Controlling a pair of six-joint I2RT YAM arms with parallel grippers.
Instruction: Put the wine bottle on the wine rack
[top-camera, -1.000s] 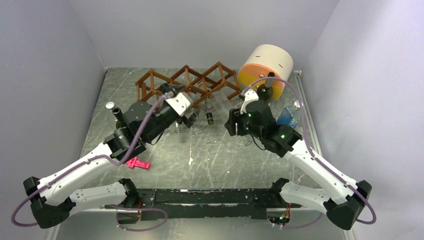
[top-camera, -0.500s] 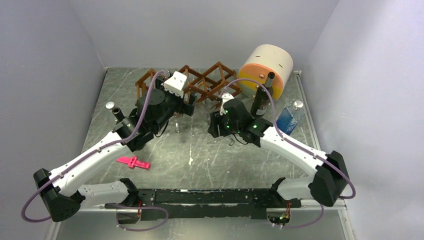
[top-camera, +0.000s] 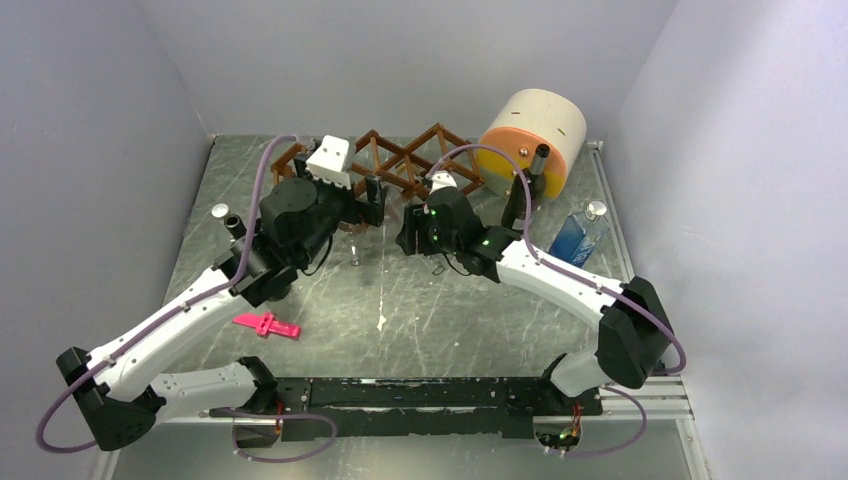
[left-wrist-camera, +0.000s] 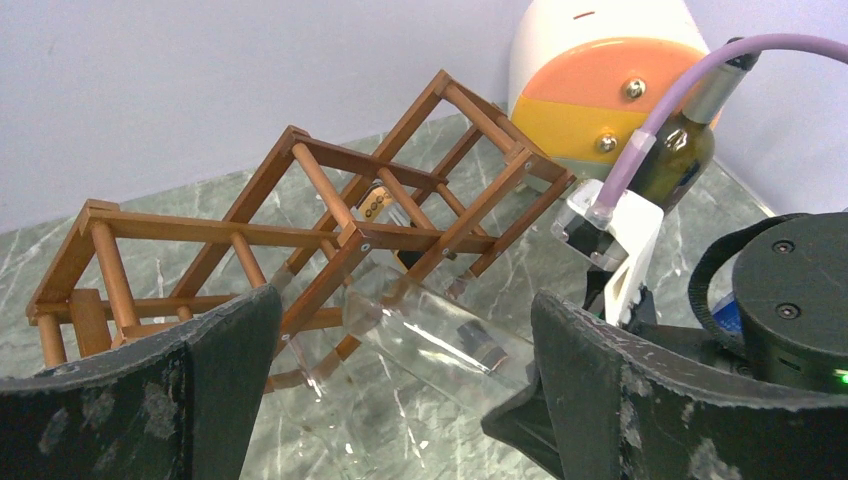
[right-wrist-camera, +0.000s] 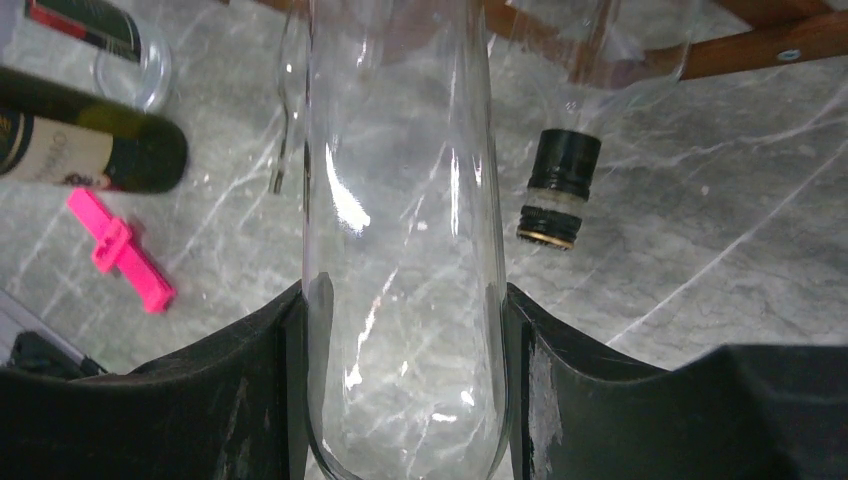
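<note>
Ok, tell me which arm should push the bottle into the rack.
Right. The right gripper is clamped on the clear wine bottle, whose far end reaches the wine rack; the left gripper is open, holding nothing.

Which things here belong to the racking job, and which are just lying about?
Job: wine rack, clear bottle, right gripper holding it.
Lying about: cylinder, dark bottle beside it, second dark bottle at left, blue water bottle, pink clip.

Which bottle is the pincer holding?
The clear glass bottle, clamped in the right pincer. The dark bottles and blue bottle are ungripped.
</note>
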